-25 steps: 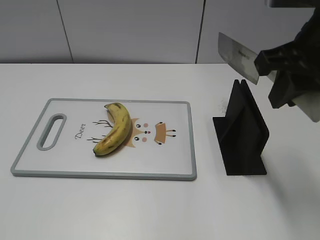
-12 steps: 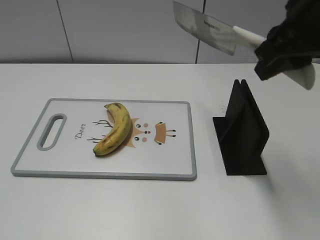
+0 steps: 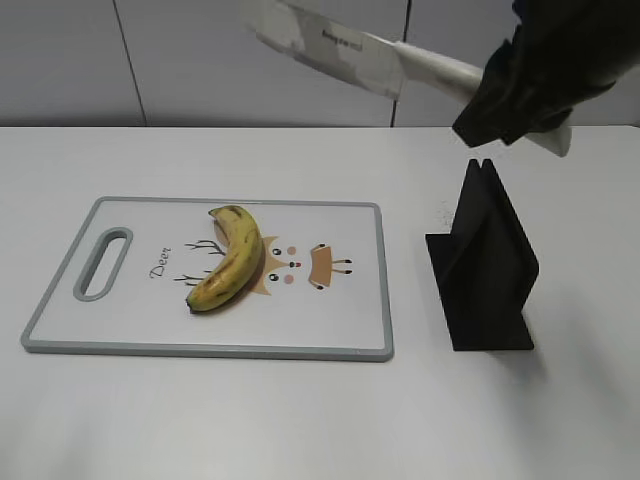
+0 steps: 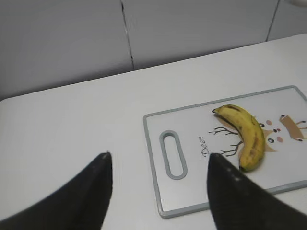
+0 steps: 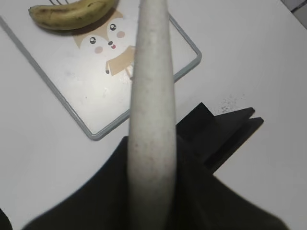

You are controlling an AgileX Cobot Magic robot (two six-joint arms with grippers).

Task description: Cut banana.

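A yellow banana [image 3: 230, 258] lies on the white cutting board [image 3: 330, 320] with a grey rim and a deer drawing. My right gripper [image 3: 510, 95] is shut on the white handle of a knife [image 3: 330, 45], held high above the board's far right, blade pointing left. In the right wrist view the knife handle [image 5: 151, 110] runs up the middle, with the banana [image 5: 72, 13] at top left. My left gripper [image 4: 158, 165] is open and empty, left of and near the board's handle slot [image 4: 173, 154]; the banana [image 4: 245, 134] shows to its right.
A black knife stand [image 3: 485, 265] sits on the white table right of the board; it also shows in the right wrist view [image 5: 225, 129]. A grey panelled wall [image 3: 200, 60] runs behind the table.
My right gripper has carried the knife up and left, so the blade now hangs over the board's far side.
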